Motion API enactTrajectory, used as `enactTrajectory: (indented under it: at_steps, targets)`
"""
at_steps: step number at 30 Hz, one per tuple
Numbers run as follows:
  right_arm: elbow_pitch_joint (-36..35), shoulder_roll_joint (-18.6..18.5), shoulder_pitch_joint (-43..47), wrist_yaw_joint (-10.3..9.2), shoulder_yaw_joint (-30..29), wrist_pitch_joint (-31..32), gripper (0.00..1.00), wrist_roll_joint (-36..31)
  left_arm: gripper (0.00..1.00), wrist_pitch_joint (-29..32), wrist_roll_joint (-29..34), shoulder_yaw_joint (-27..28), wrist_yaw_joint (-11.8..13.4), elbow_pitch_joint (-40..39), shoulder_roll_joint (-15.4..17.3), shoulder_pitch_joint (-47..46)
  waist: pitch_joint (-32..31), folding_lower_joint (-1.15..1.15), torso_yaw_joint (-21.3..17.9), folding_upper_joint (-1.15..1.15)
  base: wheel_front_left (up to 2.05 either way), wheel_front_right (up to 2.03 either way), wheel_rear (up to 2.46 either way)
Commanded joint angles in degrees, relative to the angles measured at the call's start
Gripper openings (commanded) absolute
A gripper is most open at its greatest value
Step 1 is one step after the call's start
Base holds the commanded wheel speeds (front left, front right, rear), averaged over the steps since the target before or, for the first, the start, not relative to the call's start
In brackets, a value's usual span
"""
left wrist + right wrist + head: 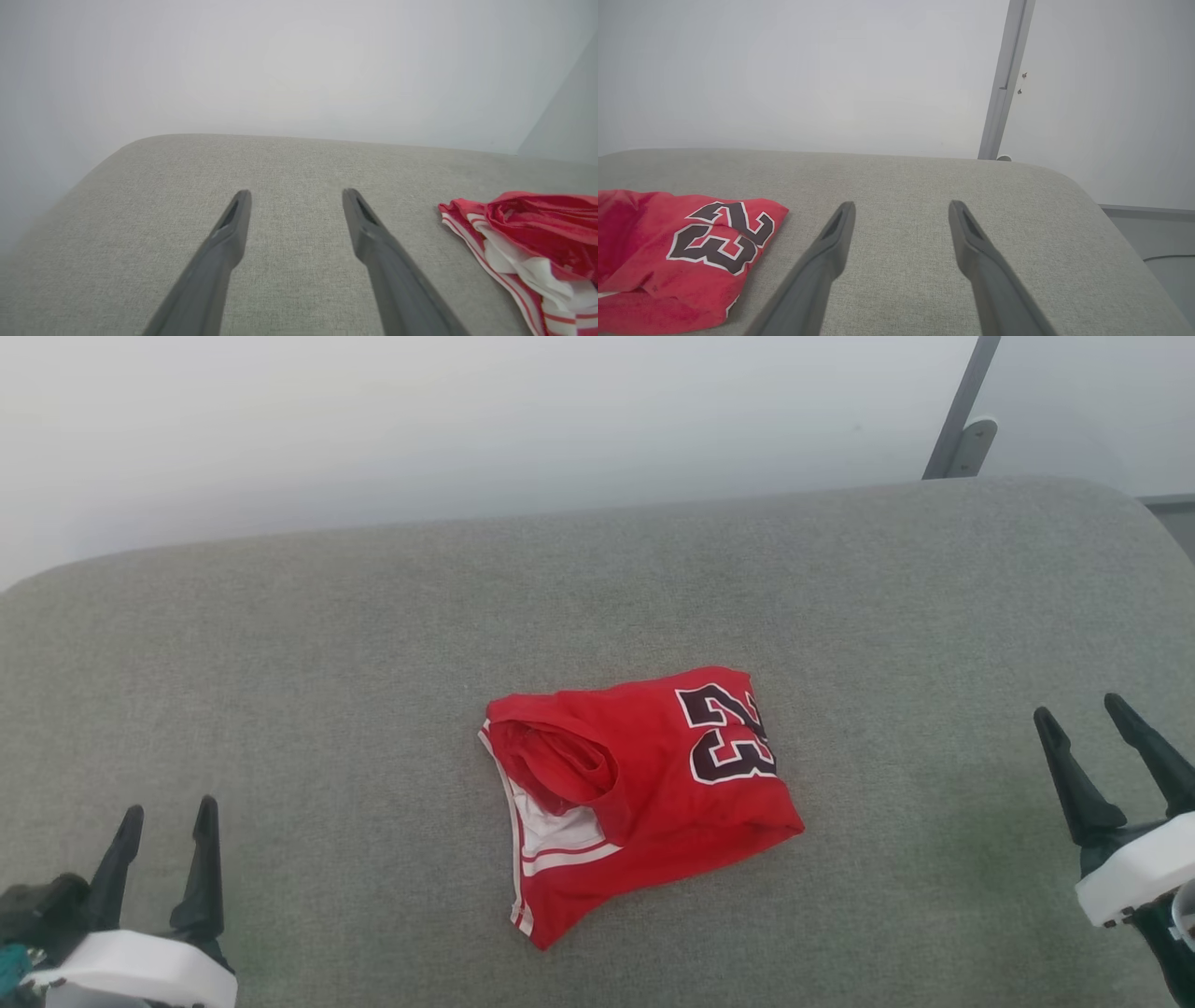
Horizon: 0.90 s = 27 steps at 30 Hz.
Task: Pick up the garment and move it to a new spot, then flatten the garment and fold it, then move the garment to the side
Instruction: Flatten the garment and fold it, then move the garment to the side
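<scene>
two grippers under my control. left gripper [168,810], long dark fingers spread wide, empty, low left above grey woven padded surface [308,644]. right gripper [1080,709] likewise spread, empty, far right. between them, well apart from both, bright red soft t-shirt [644,784] with white striped trim and dark outlined "23" lies bunched mid-surface. i judge it light, limp, prone to drape and slide. i'd pinch doubled edge by striped trim and corner near numerals.

head: high, downward | 2 wrists: low, forward | shared: garment [644,784]
</scene>
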Motion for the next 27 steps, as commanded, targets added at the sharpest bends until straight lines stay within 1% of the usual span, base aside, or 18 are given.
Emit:
enactTrajectory:
  at_steps: [1,15,27]
  targets:
    - [0.33,0.5,0.79,-0.05,-0.08,-0.69,1.0,-0.07,1.0,-0.23,0.43,0.51,-0.27,0.06,-0.29,0.57,-0.15,0.0,0.11,0.0,0.0,0.0,0.0]
    - [0.94,0.64,0.98,-0.05,0.07,-1.75,1.0,-0.22,1.0,-0.23,1.93,2.0,-0.84,-0.52,-1.22,1.4,-0.98,0.0,0.56,0.0,0.0,0.0,0.0]
    - [-0.5,0.74,1.05,-0.05,0.04,-2.26,1.0,-0.43,1.0,-0.23,2.41,2.39,-0.87,-1.22,-1.7,1.79,-1.49,0.0,1.01,0.0,0.0,0.0,0.0]
